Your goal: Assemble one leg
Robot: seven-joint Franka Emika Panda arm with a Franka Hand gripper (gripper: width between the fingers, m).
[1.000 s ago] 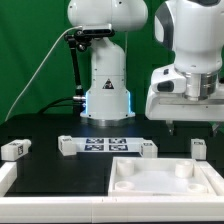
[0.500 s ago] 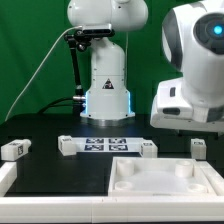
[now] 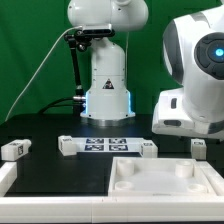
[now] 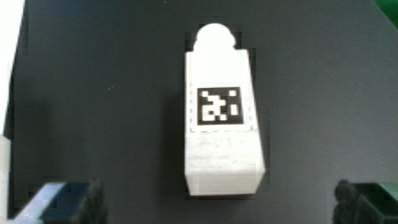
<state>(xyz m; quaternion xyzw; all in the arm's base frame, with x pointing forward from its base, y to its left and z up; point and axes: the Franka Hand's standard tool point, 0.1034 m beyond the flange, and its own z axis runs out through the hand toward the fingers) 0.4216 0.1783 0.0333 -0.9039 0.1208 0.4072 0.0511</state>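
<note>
Fingers (image 4: 64, 200) show in the wrist view as two dark tips set wide apart, open, with nothing held and neither touching the leg (image 4: 222, 110). The leg is a short white plastic block, longer than it is wide, lying flat on the black desk (image 4: 89, 90). A black-and-white square tag (image 4: 217, 105) sits on its upward face about midway along. A narrower rounded peg (image 4: 214, 36) sticks out of the end farther from the fingers. The plain end lies about midway between the two tips, apart from both. In the exterior view the arm's wrist (image 3: 195, 100) hangs at the exterior view's right, above a small white block (image 3: 199, 147) on the desk at the far side of the white panel (image 3: 165, 178). The fingers are hidden there, so it cannot be told whether that block is the same leg.
</note>
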